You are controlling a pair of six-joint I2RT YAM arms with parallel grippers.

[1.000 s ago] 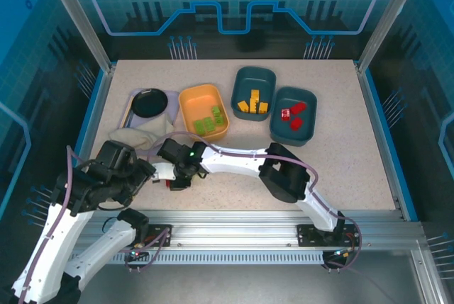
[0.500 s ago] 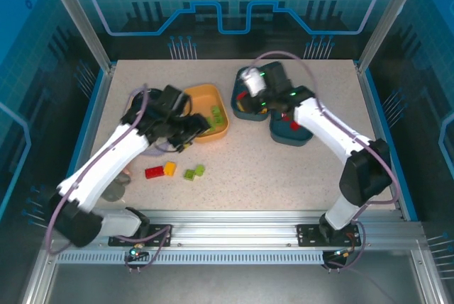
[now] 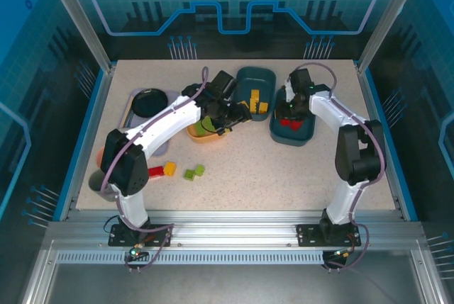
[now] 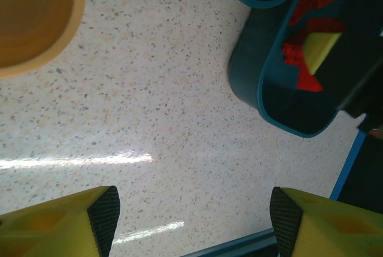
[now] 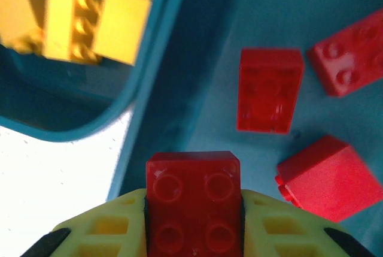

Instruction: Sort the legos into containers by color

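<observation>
While the right hand (image 5: 192, 228) clamps a red lego (image 5: 192, 200) over the teal bin (image 5: 263, 11), the left hand (image 4: 192, 216) hangs spread, empty

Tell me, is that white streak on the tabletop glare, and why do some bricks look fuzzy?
Left wrist view: yes, that streak is glare, light reflecting off the speckled table. Right wrist view: the yellow bricks are blurred, while the near red brick looks sharp. Top external view: even light, soft shadows.
</observation>
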